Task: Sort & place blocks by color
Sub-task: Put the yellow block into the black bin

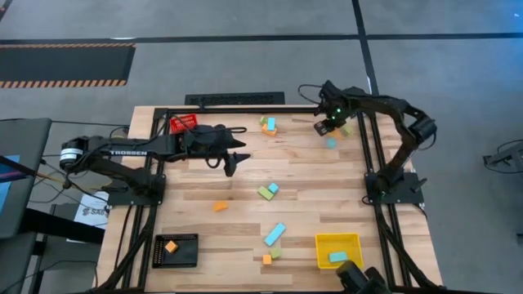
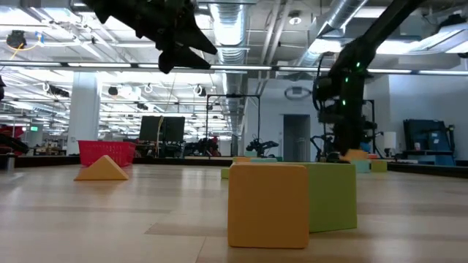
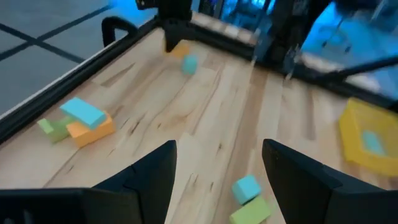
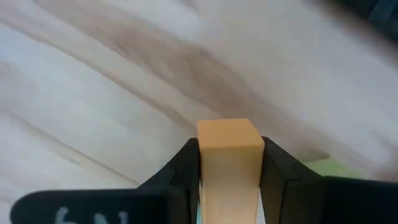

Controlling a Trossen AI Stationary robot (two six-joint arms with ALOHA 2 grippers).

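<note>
At far right edge, right pincer [image 4: 229, 180] pinching orange block [image 4: 228, 155]; left pincer [image 3: 217, 180] spread, hovering mid-table

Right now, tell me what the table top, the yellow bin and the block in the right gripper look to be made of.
Table top: pale wood planks, going by the visible grain and seams.
Yellow bin: probably plastic; uniform solid colour with thin walls.
Orange block between the right gripper's fingers: matt, even colour, no grain; painted wood or foam, can't say which.
</note>
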